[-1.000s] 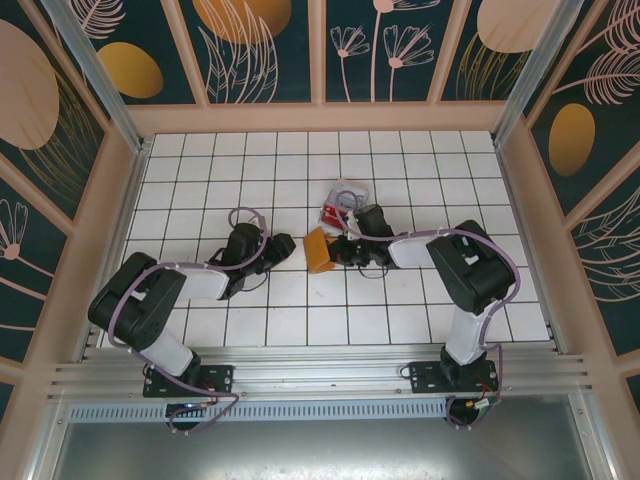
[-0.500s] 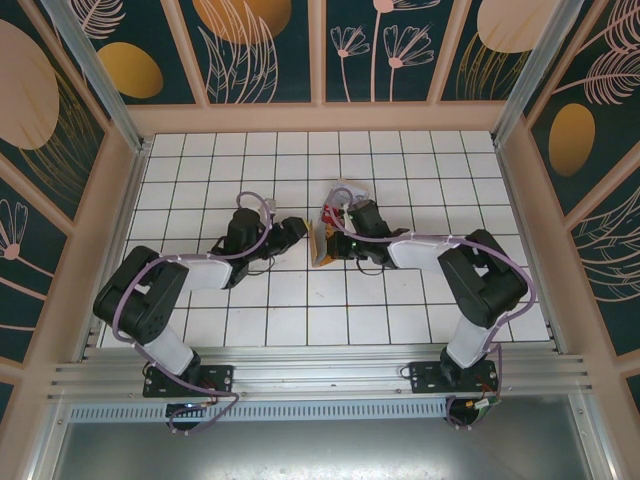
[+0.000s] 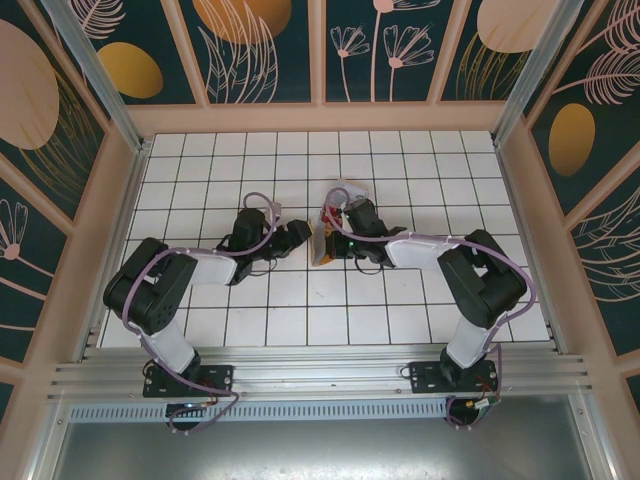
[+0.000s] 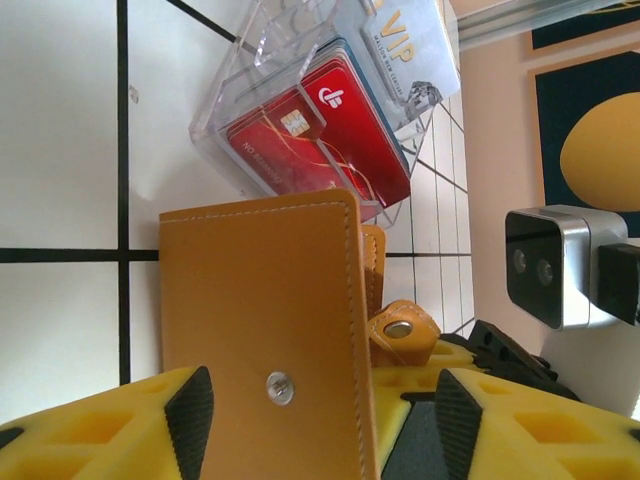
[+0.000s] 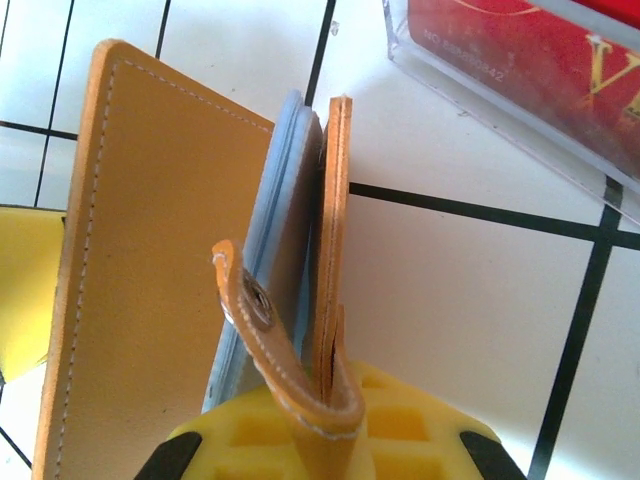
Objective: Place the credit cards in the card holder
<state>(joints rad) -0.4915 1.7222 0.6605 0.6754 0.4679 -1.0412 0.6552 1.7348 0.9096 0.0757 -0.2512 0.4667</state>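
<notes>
The orange card holder (image 3: 319,244) stands on edge between my two grippers, its flaps spread apart. My right gripper (image 3: 336,242) is shut on one flap and the snap strap (image 5: 262,330), with the grey-lined inner leaf (image 5: 285,220) beside it. My left gripper (image 4: 320,418) is open, its fingers (image 4: 190,412) on either side of the outer flap (image 4: 260,300) without pinching it. Red credit cards (image 4: 322,130) and a whitish one (image 4: 415,40) lie in a clear plastic box (image 4: 222,118) just beyond the holder. The cards (image 3: 333,211) lie behind the right gripper in the top view.
White tiled floor (image 3: 300,320) with dark patterned panels in pinkish frames on three sides. The two arms meet at the middle, fingertips almost touching. The right wrist's camera (image 4: 550,265) is close on the right in the left wrist view. The clear box's edge (image 5: 500,110) lies at the upper right.
My left gripper has swung right to the holder and opened wider. The holder has gone from tilted and open to standing on edge. The right gripper stays shut on it.
</notes>
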